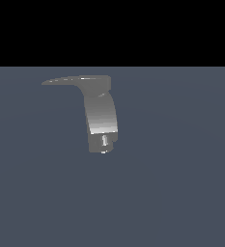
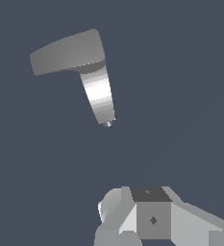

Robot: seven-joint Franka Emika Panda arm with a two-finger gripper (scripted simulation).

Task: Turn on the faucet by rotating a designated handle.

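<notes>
The grey metallic faucet with the thick curved body [image 1: 100,116] is sitting just above centre in the exterior view, and its thin flat dark-grey tapering handle [image 1: 61,80] is pointing toward nine o'clock. The white boxy gripper [image 2: 152,218] is hanging well apart from it, touching nothing; I cannot tell how its jaws are standing. Approach, contact and rotation appear to be remaining.

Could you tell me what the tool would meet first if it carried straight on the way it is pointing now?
Probably the faucet: in the wrist view it lies ahead of the tool, with bare floor between them. Whether the handle or the curved body comes first is unclear, since depth is hard to judge.
</notes>
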